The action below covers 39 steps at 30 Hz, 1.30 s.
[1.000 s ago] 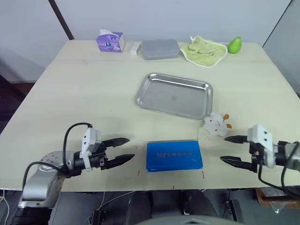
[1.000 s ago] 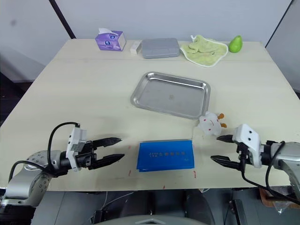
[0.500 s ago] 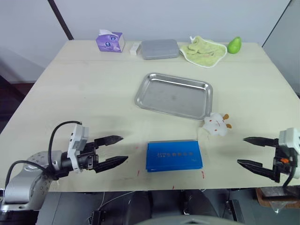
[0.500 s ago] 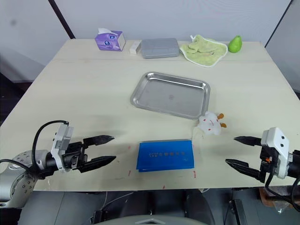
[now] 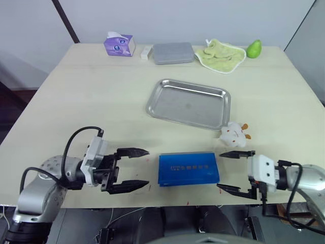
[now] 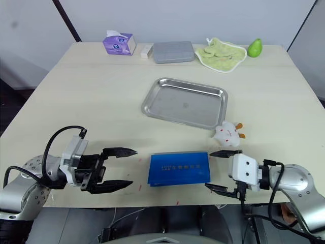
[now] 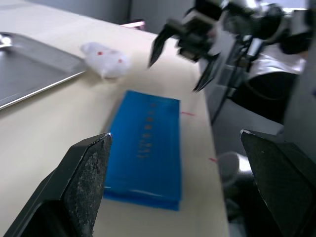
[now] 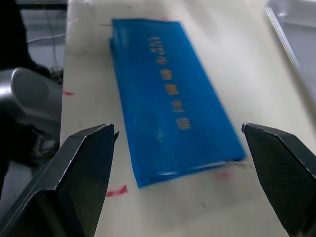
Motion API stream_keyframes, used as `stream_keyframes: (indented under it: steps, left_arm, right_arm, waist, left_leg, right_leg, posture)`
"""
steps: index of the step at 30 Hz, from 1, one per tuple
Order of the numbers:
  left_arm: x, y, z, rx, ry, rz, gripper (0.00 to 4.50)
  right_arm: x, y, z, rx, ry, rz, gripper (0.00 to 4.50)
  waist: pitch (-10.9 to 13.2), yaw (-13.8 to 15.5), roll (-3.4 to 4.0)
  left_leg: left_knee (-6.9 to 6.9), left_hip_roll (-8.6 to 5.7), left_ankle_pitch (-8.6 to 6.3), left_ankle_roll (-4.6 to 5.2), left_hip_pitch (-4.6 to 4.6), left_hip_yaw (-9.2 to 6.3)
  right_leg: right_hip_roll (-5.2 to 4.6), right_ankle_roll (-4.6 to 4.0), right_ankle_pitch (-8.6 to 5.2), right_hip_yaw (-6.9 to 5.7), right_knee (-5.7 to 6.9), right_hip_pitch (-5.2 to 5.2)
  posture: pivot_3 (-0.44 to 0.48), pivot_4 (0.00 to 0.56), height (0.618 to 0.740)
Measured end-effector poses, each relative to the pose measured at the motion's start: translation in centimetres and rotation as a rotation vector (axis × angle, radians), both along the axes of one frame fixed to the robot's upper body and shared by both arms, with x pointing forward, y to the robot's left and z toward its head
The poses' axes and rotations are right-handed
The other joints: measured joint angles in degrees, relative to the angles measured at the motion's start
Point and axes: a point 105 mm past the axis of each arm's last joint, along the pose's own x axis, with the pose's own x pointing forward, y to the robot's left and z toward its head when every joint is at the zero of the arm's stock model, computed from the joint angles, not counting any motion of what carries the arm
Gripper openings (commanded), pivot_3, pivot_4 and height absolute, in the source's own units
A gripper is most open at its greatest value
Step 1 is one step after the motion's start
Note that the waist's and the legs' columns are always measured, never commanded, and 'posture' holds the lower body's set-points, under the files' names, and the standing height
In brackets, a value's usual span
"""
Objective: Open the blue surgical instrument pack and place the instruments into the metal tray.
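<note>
Blue surgical instrument pack [image 5: 188, 169] lying flat and closed near the front edge of the surface [image 5: 91, 96], lettering side up, no instruments visible outside it. Left hand [image 5: 138, 169] just off the pack's left end, fingers spread wide, one tip toward the far side and one toward the near side, nothing held, not touching the pack. Right hand [image 5: 234, 172] just off the pack's right end, likewise spread wide and empty, facing the pack. Small red marks on the surface beside the pack's near corners. Small white plush toy [image 5: 234, 133] with orange parts just beyond the pack's right corner, touching or nearly touching the near right corner of the metal tray [image 5: 189, 103]. Tray at mid-surface, slightly skewed, well apart from the pack, empty. Along the far edge, from left to right: purple tissue box [image 5: 120, 44], small white block [image 5: 147, 52], grey rectangular box [image 5: 173, 53], pale green cloth [image 5: 221, 54], green pear-shaped item [image 5: 254, 49].
</note>
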Motion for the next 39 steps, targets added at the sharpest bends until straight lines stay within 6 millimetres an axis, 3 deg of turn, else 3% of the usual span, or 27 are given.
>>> stream_keyframes:
  steps: [3,5,8,23,33,39]
  left_arm:
    - [-0.3,0.1,0.2,0.011,-0.006,-0.044,4.44]
    - [-0.3,0.1,0.2,0.010,-0.002,-0.045,4.50]
    - [-0.3,0.2,0.2,0.010,-0.002,-0.045,4.50]
    - [-0.7,0.4,-0.5,0.003,0.006,-0.023,4.50]
    - [-0.6,0.7,-0.8,-0.009,-0.002,0.000,4.50]
    - [-0.5,0.6,-1.2,-0.016,-0.008,0.021,4.50]
  right_arm:
    - [0.3,0.2,-0.8,-0.033,-0.030,0.030,4.50]
    - [0.3,0.3,-1.2,-0.042,-0.031,0.043,3.94]
    - [0.1,0.5,-1.8,-0.045,-0.025,0.058,2.73]
    - [0.8,0.9,-3.3,-0.068,-0.124,0.046,2.73]
    - [0.8,1.2,-3.6,-0.070,-0.161,0.064,0.15]
    - [1.1,1.1,-3.2,-0.070,-0.163,0.067,0.15]
  waist:
    - [0.0,0.0,0.02]
    - [0.0,0.0,0.02]
    - [0.0,0.0,0.01]
    - [0.0,0.0,0.02]
    - [0.0,-0.1,0.01]
    - [0.0,0.0,0.02]
  left_leg:
    - [0.00,0.00,0.00,0.00,0.00,0.02]
    - [0.00,0.00,0.00,0.00,0.00,0.00]
    - [0.01,0.00,0.00,0.00,0.01,0.01]
    - [0.01,0.01,0.00,-0.01,0.01,0.02]
    - [0.01,0.01,0.00,-0.01,0.02,0.02]
    - [0.02,0.01,0.00,-0.01,0.02,0.03]
  right_leg:
    - [0.00,0.00,0.00,0.01,0.00,0.00]
    - [0.01,0.00,0.00,0.01,0.00,0.00]
    - [0.01,0.00,0.00,0.01,0.01,0.00]
    - [0.00,-0.01,0.00,0.02,0.02,0.00]
    - [0.01,-0.01,0.00,0.02,0.03,0.00]
    - [0.00,0.00,0.00,0.02,0.03,0.00]
  posture:
    - [0.000,0.150,0.740]
    - [0.000,0.150,0.740]
    - [0.000,0.150,0.740]
    - [0.000,0.150,0.740]
    - [0.000,0.150,0.740]
    - [0.000,0.150,0.740]
